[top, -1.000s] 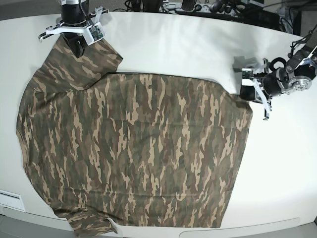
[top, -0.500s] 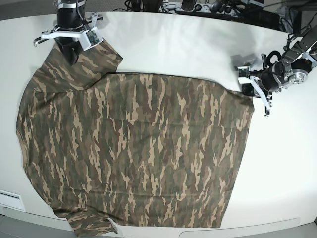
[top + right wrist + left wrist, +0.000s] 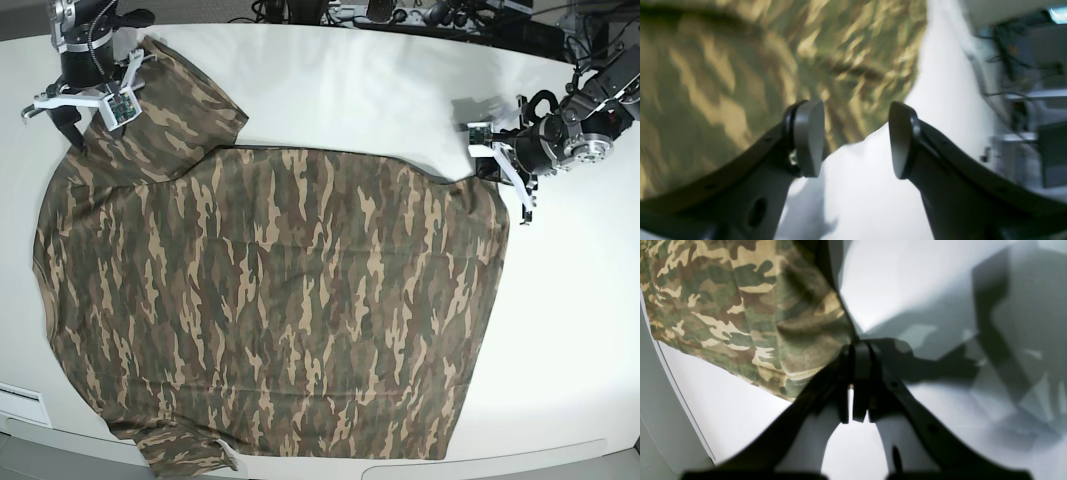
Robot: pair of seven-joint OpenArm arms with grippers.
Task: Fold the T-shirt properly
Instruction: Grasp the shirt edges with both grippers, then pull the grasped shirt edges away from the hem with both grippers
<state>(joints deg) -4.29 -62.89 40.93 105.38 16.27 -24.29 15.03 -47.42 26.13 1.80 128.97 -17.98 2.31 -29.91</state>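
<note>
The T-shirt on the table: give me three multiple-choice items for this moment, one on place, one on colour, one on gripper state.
1. Where does the left gripper hold the T-shirt?
A. at a corner of its edge
B. mid-body
C. nowhere, it is clear of the cloth

2. What is the T-shirt's pattern?
A. plain navy
B. green, brown and tan camouflage
C. red stripes

3. How do the right gripper's jaws stand?
A. clamped on cloth
B. shut with nothing between
C. apart with nothing between

Answers:
1 A: the left wrist view shows the jaws closed on a bunched corner at the cloth's edge.
2 B: the base view shows camouflage over the whole shirt.
3 C: the right wrist view shows a gap between the pads, with white table behind it.
</note>
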